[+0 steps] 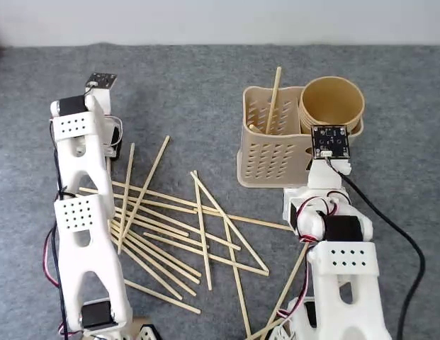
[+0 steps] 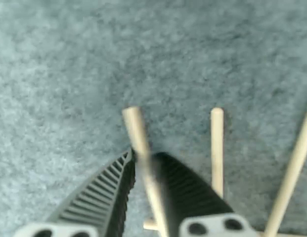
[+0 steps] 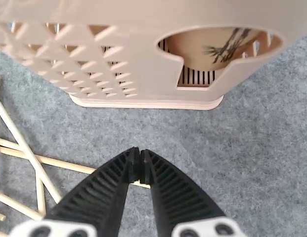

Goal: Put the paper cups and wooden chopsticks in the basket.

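A tan basket (image 1: 273, 152) stands at the back right. It holds stacked paper cups (image 1: 331, 106) and one upright chopstick (image 1: 274, 99). Many wooden chopsticks (image 1: 177, 227) lie scattered on the grey mat. My left gripper (image 2: 143, 155) is low over the mat at the left of the pile, shut on a chopstick (image 2: 136, 128) whose end sticks out past the fingertips. My right gripper (image 3: 140, 154) hangs shut and empty just in front of the basket (image 3: 143, 59). A cup (image 3: 217, 47) shows through the basket's side opening.
Two more chopsticks (image 2: 217, 148) (image 2: 291, 173) lie beside the left gripper. Loose sticks (image 3: 24, 148) lie on the mat beside the right gripper. Bare mat (image 1: 184, 92) stretches left of the basket and behind the pile.
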Motion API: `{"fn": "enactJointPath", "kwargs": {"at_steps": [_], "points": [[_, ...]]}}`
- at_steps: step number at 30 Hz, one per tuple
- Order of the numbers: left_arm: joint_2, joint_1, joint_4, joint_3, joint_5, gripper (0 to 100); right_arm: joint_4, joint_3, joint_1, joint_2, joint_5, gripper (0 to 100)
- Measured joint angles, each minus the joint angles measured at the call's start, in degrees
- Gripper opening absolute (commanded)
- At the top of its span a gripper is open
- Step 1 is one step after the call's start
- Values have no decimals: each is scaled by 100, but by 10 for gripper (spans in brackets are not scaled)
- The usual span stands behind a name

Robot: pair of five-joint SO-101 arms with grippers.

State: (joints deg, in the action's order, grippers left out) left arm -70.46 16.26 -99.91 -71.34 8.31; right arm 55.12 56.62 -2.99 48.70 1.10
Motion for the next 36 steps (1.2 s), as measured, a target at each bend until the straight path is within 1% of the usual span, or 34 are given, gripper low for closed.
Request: {"fn": "enactJointPath", "kwargs": {"at_steps": [6, 9, 13, 21, 26, 30, 36], "points": [[0, -53, 9, 0, -18, 13, 0, 0, 0, 0, 0, 9], [158, -105, 9, 0, -220, 12, 0, 0, 0, 0, 0, 9], [870, -264, 18, 0, -431, 12, 0, 0, 0, 0, 0, 9], [2435, -651, 9, 0, -536, 12, 0, 0, 0, 0, 0, 9], [3420, -976, 9, 0, -1090, 12, 0, 0, 0, 0, 0, 9], [4220, -1442, 44, 0, -1626, 12, 0, 0, 0, 0, 0, 9], [4985, -2136, 985, 0, -2831, 12, 0, 0, 0, 0, 0, 9]]}}
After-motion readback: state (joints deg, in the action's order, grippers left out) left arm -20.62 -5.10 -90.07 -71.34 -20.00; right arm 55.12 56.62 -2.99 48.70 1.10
